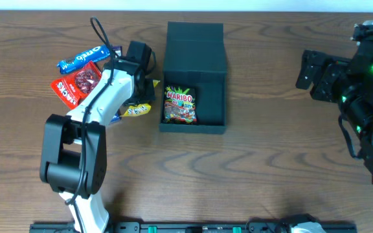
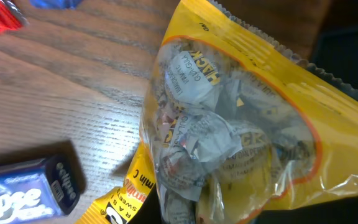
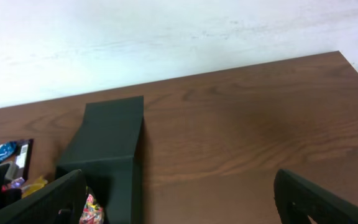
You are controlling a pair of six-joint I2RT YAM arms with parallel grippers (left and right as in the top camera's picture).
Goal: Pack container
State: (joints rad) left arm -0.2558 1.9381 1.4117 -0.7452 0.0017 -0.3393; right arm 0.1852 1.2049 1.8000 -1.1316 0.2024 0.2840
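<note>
Counter [image 1: 271,168]: wood grain, carrying the lot.
Container [image 1: 212,103]: middle of the counter, flap lid up at the far side, Haribo packet [image 1: 180,105] lying inside on its left.
Right claw [image 1: 305,72]: well off to the right, fingers spread wide, empty.
Left claw [image 1: 146,90]: down by the container's left wall, fingers closed on the yellow packet [image 2: 229,124], holding it.
Red packet [image 1: 76,83]: left of the arm.
Oreo packet [image 1: 83,58]: just beyond the red one.
Blue Eclipse pack [image 2: 23,190]: near the yellow packet.
</note>
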